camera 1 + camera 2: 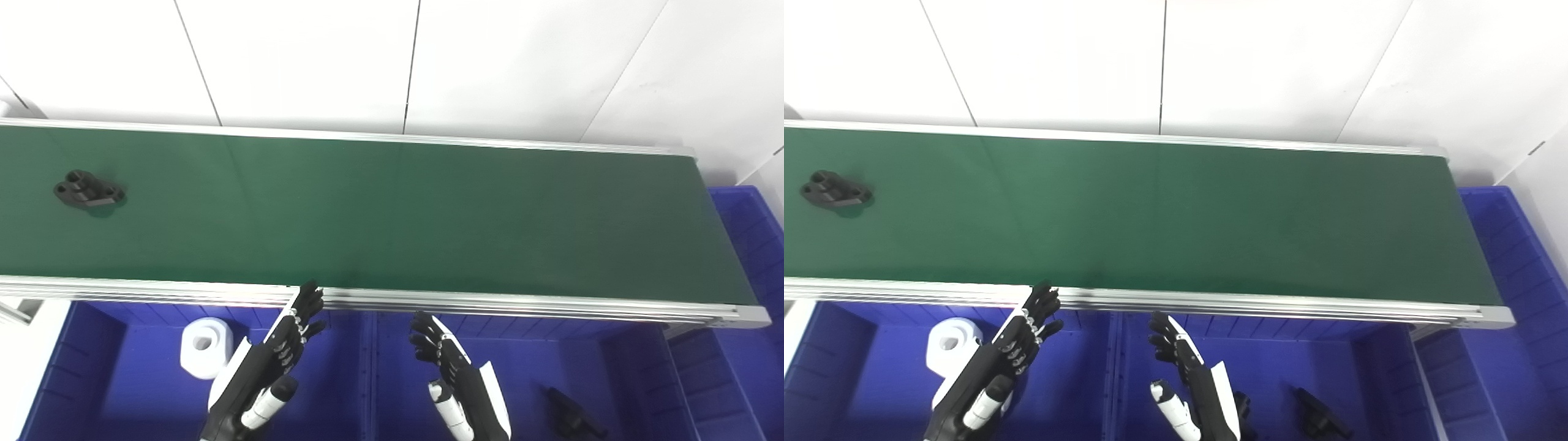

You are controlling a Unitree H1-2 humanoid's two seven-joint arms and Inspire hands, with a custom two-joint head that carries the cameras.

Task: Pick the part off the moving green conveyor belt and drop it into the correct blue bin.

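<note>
Two robot hands: left robot hand (288,343), right robot hand (444,355) (both open); one black part (89,190) on the belt.

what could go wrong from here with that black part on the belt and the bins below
1. The black part lies at the belt's far left, away from both waiting hands; a mistimed reach by the left robot hand could miss it.
2. The left bin holds a white part, while the right bin holds a black piece; the nearer left bin looks wrong.
3. The belt's metal rail could catch rising fingers.
</note>
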